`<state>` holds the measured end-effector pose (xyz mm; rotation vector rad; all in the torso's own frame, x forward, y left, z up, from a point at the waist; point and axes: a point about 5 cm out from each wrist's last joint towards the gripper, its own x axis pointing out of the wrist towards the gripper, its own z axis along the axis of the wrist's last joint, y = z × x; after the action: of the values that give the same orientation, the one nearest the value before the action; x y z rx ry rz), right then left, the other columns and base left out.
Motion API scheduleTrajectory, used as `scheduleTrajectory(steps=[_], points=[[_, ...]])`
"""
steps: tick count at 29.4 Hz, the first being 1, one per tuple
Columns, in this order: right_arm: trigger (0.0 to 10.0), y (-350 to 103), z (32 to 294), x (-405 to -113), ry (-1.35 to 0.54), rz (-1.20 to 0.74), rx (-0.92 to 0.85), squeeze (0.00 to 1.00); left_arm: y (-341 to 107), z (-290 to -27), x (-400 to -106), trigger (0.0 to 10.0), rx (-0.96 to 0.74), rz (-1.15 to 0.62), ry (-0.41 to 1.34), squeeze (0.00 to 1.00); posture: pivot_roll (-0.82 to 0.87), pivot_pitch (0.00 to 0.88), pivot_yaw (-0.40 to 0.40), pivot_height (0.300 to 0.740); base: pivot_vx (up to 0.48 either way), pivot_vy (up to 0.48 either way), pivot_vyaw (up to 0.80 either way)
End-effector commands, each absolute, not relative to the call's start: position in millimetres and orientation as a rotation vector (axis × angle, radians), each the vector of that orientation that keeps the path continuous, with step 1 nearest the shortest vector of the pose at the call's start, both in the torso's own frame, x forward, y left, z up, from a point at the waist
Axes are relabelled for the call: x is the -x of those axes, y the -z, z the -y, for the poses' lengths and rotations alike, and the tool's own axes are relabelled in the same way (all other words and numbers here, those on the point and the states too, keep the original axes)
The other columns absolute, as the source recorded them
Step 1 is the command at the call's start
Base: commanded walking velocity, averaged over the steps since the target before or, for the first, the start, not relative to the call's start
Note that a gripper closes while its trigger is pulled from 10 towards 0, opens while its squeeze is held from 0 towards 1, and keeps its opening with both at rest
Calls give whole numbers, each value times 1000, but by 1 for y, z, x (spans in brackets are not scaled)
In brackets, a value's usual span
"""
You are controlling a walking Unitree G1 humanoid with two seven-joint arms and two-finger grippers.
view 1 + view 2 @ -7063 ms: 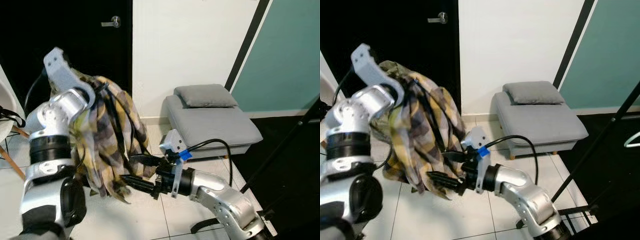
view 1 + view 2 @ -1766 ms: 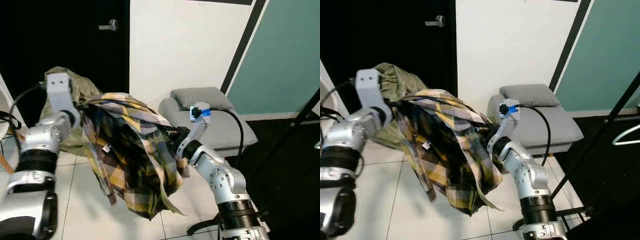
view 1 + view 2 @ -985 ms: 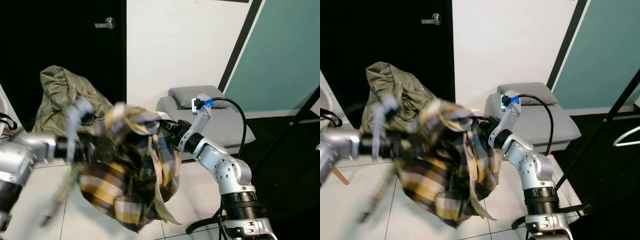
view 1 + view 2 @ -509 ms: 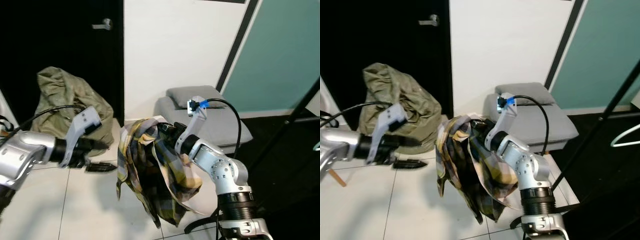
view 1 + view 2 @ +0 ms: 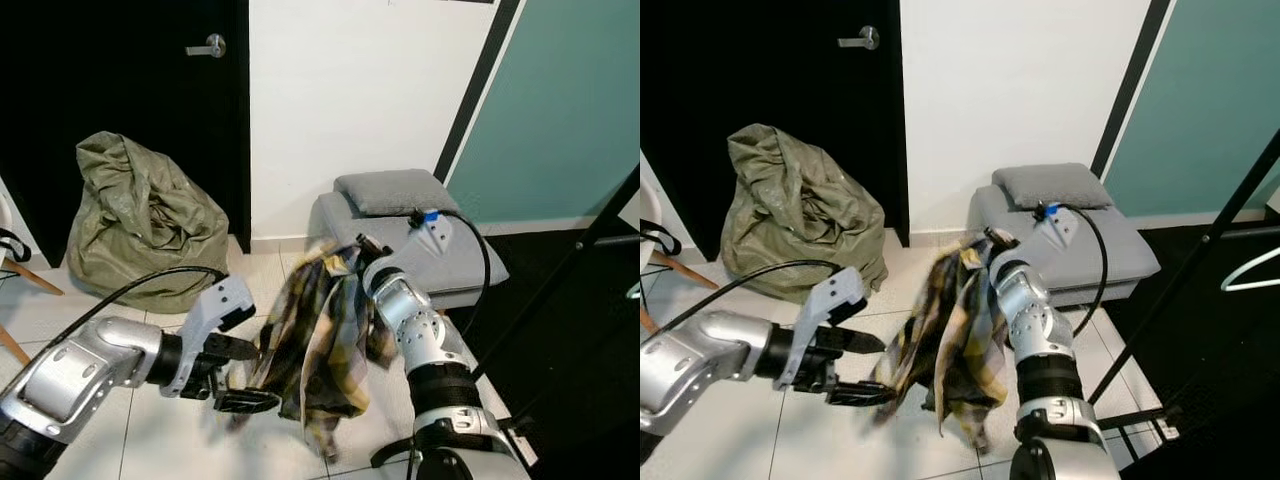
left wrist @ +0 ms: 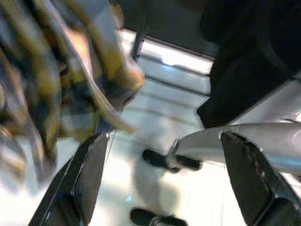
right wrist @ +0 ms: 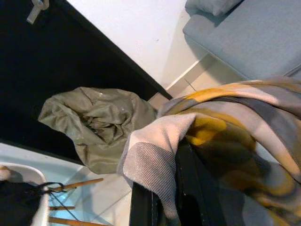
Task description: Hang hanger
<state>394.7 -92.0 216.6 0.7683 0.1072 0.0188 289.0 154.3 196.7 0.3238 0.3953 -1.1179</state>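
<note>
No readable text, label, brand, number or sign can be made out on anything in these views.

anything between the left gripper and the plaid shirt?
Nothing visible. The left gripper is open, low beside the plaid shirt, whose lower folds hang right by its fingertips. The right gripper holds the shirt's top, in front of the grey daybed.
</note>
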Motion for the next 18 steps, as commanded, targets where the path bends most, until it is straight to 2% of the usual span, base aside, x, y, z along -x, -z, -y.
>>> scheduleTrajectory(steps=[1,2,3,4,5,7,11,13,14,16,18], points=[[0,-237,91,-397,-22,-31,-815,0,-183,-156,-294,10000,-345,-405,1019,0,39,171,-88,740,0,0,0],[0,-245,86,-398,-32,-20,-836,0,-177,-156,-304,10000,-316,-381,902,0,35,172,-88,740,0,0,0],[0,-249,83,-398,-39,-13,-848,0,-173,-156,-309,10000,-292,-368,827,1000,34,174,-88,740,0,0,0],[0,-249,83,-398,-39,-13,-848,0,-173,-156,-309,10000,-292,-368,827,1000,34,174,-88,740,0,0,0],[0,-255,80,-399,-51,-6,-864,0,-172,-159,-316,10000,-209,-351,728,1000,34,174,-88,740,0,0,0],[0,-263,74,-401,-68,-7,-909,0,-164,-166,-319,10000,-162,-370,648,1000,31,175,-92,740,0,0,0],[0,-265,73,-401,-71,-8,-920,0,-162,-168,-319,10000,-159,-378,635,1000,31,175,-92,740,0,0,0],[0,-273,70,-403,-74,5,-940,0,-150,-181,-320,10000,-337,-431,554,1000,24,180,-95,740,0,0,0],[0,-273,70,-403,-74,5,-940,0,-150,-181,-320,10000,-337,-431,554,1000,24,180,-95,740,0,0,0],[0,-278,69,-403,-85,8,-954,0,-150,-184,-322,10000,-348,-394,515,1000,23,180,-93,740,0,0,0],[0,-284,64,-402,-134,5,-982,0,-158,-179,-328,10000,-311,-219,496,1000,17,178,-95,740,0,0,0]])
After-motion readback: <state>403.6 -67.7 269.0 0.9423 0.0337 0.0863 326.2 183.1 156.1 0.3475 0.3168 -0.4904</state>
